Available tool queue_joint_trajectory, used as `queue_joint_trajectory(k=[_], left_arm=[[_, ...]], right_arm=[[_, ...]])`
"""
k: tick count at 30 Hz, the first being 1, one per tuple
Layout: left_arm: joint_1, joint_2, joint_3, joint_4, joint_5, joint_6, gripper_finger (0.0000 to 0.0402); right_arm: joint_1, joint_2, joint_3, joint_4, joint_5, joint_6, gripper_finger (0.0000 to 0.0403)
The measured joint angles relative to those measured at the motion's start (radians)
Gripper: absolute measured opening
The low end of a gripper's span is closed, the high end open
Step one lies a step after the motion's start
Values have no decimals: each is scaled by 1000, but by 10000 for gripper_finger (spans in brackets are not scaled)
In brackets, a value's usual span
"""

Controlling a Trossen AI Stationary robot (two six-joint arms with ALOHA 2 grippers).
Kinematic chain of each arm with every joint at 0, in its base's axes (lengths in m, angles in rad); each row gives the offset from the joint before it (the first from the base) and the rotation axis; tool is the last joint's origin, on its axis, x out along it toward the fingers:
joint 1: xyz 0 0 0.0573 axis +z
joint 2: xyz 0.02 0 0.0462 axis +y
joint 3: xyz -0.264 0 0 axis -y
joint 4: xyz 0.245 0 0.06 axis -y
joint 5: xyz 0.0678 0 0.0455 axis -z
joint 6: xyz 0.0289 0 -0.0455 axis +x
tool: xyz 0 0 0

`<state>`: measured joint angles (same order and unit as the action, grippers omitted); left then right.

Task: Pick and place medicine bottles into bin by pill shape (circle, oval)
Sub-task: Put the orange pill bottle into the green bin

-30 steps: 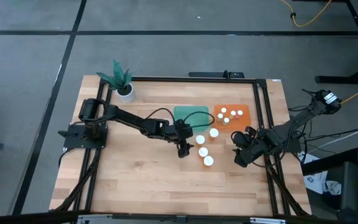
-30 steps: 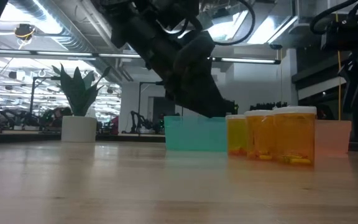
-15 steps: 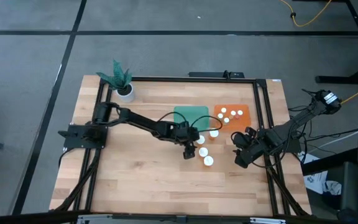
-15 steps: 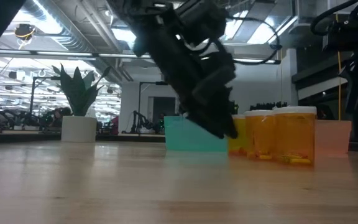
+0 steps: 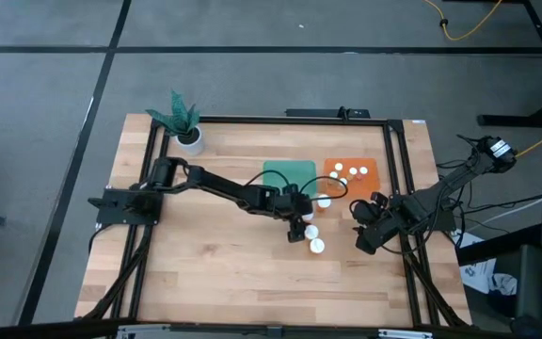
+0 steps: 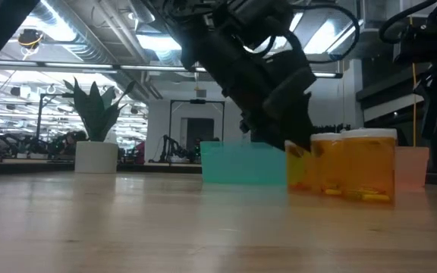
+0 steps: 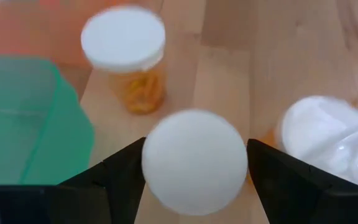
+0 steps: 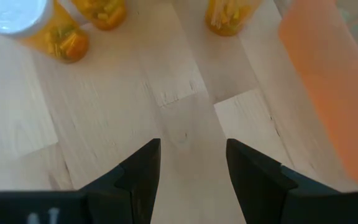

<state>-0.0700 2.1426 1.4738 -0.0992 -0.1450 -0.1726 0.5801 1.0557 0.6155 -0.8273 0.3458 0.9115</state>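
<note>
Four medicine bottles (image 5: 316, 245) stand on the bare wood at centre frame, right of the middle (one is mostly hidden under the left arm's end, its white cap plain in the left wrist view). About four more caps show inside the orange bin (image 5: 371, 176) just above them; they sit too close for a firm count. Two bins: that one and the green bin (image 5: 280, 170) left of it. Two arms (image 5: 215, 186). One potted plant (image 5: 188, 137), upper left.
</note>
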Motion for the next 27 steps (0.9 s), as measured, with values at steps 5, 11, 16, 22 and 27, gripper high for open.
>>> queue_joint_trajectory(k=[5,11,16,22,27], left_arm=[[0,0,0,6,0,0,258],[0,0,0,27,-6,0,254],[-1,0,0,25,-29,0,205],[-2,-21,-1,6,-11,0,183],[-2,-151,-1,-57,-62,4,183]], right_arm=[[0,0,0,0,0,0,184],[0,0,0,1,0,1,184],[0,0,0,0,0,1,184],[0,0,0,0,0,1,184],[0,0,0,-2,0,2,184]])
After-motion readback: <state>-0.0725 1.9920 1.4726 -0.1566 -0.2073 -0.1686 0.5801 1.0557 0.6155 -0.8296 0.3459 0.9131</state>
